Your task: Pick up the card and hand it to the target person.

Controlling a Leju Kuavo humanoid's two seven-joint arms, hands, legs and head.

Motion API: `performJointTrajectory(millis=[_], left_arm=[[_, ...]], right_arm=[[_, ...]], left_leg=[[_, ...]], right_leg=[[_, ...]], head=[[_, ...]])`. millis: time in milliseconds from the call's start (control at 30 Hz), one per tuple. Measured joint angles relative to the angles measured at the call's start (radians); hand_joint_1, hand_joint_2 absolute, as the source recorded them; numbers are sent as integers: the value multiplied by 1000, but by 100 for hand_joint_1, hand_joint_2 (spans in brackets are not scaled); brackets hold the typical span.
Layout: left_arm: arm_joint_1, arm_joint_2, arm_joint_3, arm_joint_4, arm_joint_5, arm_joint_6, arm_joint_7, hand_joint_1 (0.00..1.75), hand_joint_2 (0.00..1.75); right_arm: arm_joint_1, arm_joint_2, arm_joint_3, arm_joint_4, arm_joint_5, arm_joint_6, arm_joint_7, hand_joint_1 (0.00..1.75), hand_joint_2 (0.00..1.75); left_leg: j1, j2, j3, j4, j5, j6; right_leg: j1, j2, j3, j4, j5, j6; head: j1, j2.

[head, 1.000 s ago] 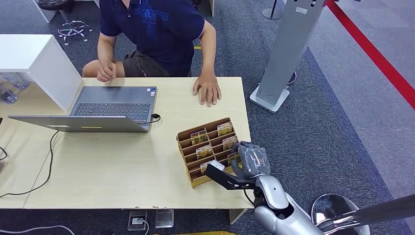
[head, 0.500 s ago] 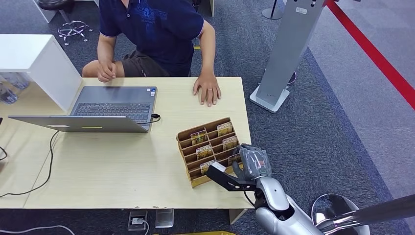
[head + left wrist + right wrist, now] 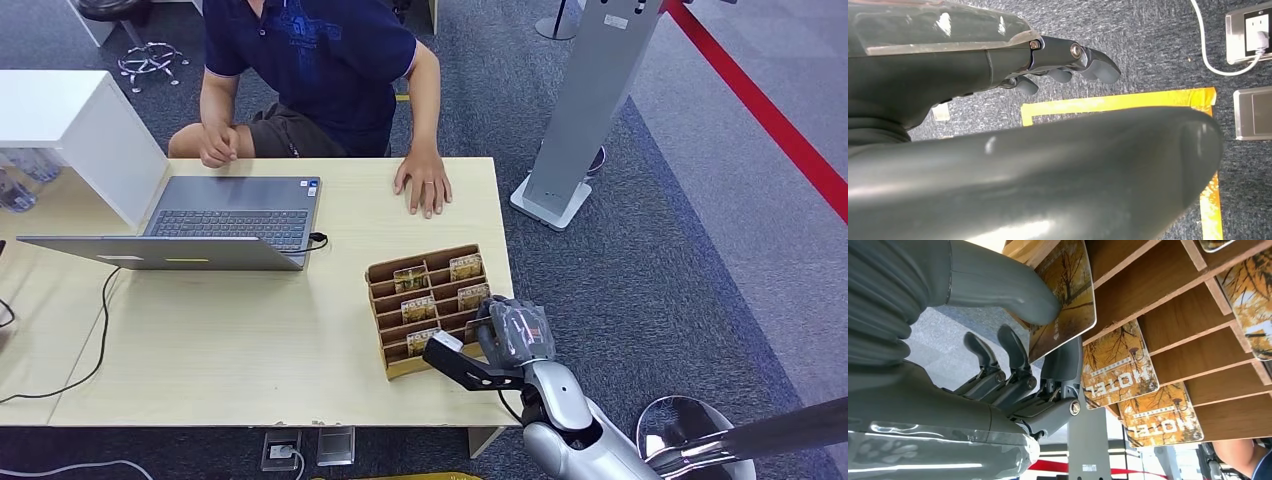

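Right hand (image 3: 1013, 340) pinches an autumn-printed hotel card (image 3: 1063, 295) between thumb and fingers, with it still in the slotted wooden rack (image 3: 385, 280).

Open tabletop left of rack (image 3: 425, 309), from near edge of table (image 3: 230, 350) up to laptop (image 3: 215, 225); cable (image 3: 95, 330) trailing across far-left part. Between rack and person's hand (image 3: 423, 185), bare strip wide enough for passage. Right robot hand (image 3: 512, 330) pressed against rack's near-right corner, card (image 3: 1063, 295) pinched by thumb, rack dividers close around. White box (image 3: 80, 130) blocking far left. Grey stand (image 3: 590, 110) on floor right of table.
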Motion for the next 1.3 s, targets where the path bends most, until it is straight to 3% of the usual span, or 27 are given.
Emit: performJointTrajectory(millis=[67,233,700,1300], left_arm=[[0,0,-3,0,0,0,0,0,0],[0,0,-9,0,2,0,0,0,0],[0,1,-27,0,13,3,-5,0,0],[0,2,-37,0,45,5,-9,0,0]], right_arm=[[0,0,0,1,0,-2,0,161,175],[1,-1,-1,2,-1,-3,-3,143,175],[6,-3,-2,-1,3,-23,-5,143,175],[27,-28,-19,-235,42,-13,20,143,175]], left_leg=[[0,0,0,0,0,0],[0,0,0,0,0,0],[0,0,0,0,0,0],[0,0,0,0,0,0]], right_leg=[[0,0,0,0,0,0],[0,0,0,0,0,0],[0,0,0,0,0,0],[0,0,0,0,0,0]], head=[[0,0],[0,0],[0,0],[0,0]])
